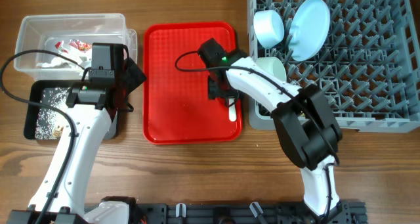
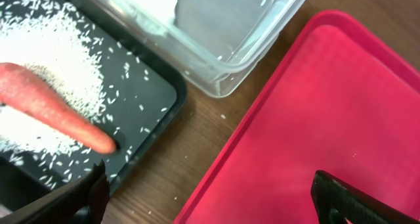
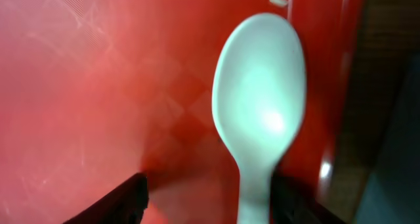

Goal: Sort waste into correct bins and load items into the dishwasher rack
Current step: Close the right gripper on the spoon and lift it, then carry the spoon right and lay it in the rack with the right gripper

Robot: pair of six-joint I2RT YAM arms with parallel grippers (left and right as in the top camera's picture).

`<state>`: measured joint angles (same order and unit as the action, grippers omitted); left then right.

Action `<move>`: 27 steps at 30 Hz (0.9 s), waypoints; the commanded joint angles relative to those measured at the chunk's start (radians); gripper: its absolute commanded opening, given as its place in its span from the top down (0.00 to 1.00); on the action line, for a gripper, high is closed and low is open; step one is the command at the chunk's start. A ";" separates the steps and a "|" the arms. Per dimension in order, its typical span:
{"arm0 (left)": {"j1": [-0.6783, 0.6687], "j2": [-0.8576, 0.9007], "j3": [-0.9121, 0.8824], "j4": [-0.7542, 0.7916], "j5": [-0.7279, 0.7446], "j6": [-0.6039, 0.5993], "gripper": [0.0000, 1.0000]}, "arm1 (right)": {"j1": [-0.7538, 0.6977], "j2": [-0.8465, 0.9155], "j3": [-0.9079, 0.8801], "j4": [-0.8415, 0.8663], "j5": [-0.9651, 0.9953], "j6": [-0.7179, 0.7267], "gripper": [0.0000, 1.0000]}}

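Observation:
The white plastic spoon lies at the right edge of the red tray. My right gripper is open and low over it; in the right wrist view the spoon has its handle between the fingers, close to the right one. My left gripper is open and empty above the gap between the black tray and the red tray. The carrot lies on rice in the black tray. The clear tub holds the red wrapper and tissue. The yellow cup is out of view.
The grey dishwasher rack at the right holds a bowl, the plate standing on edge and a second bowl. A few rice grains lie on the wood between the black tray and the red tray.

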<state>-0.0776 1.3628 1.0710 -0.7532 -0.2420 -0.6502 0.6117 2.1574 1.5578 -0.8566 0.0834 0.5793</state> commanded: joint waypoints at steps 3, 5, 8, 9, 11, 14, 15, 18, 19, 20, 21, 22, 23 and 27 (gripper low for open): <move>0.004 -0.007 0.018 -0.002 -0.017 -0.013 0.00 | 0.000 -0.003 -0.040 0.024 -0.022 0.024 0.47; 0.004 -0.007 0.018 -0.002 -0.017 -0.013 0.00 | 0.000 -0.003 -0.041 0.033 -0.055 0.024 0.58; 0.004 -0.007 0.018 -0.003 -0.017 -0.013 0.00 | 0.000 -0.003 -0.041 0.029 -0.078 0.024 0.72; 0.004 -0.007 0.018 -0.002 -0.017 -0.013 0.00 | 0.000 -0.003 -0.041 0.028 -0.078 0.024 0.76; 0.004 -0.007 0.018 -0.002 -0.017 -0.013 0.00 | 0.000 -0.003 -0.041 0.027 -0.078 0.023 0.85; 0.004 -0.007 0.018 -0.002 -0.017 -0.013 0.00 | 0.000 -0.003 -0.041 0.021 -0.079 0.022 0.96; 0.004 -0.007 0.018 -0.003 -0.017 -0.013 0.00 | 0.000 -0.003 -0.041 0.020 -0.082 0.020 0.96; 0.004 -0.007 0.018 -0.002 -0.017 -0.013 0.00 | 0.000 -0.003 -0.040 0.016 -0.094 -0.003 0.96; 0.004 -0.007 0.018 -0.002 -0.017 -0.013 0.00 | -0.001 -0.006 -0.036 0.009 -0.111 -0.019 0.96; 0.004 -0.007 0.018 -0.002 -0.017 -0.013 0.00 | -0.005 -0.013 -0.026 -0.004 -0.133 -0.038 0.96; 0.004 -0.007 0.018 -0.002 -0.017 -0.013 0.00 | -0.010 -0.026 -0.006 -0.028 -0.151 -0.057 0.96; 0.004 -0.007 0.018 -0.002 -0.017 -0.013 0.00 | -0.019 -0.056 0.029 -0.069 -0.169 -0.084 0.96; 0.004 -0.007 0.018 -0.003 -0.017 -0.013 0.00 | -0.026 -0.081 0.056 -0.100 -0.171 -0.096 0.95; 0.004 -0.007 0.018 -0.002 -0.017 -0.013 0.00 | -0.062 -0.330 0.173 -0.238 -0.182 -0.275 0.96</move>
<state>-0.0776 1.3628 1.0710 -0.7555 -0.2420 -0.6502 0.5751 2.0624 1.6325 -1.0607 -0.0719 0.4557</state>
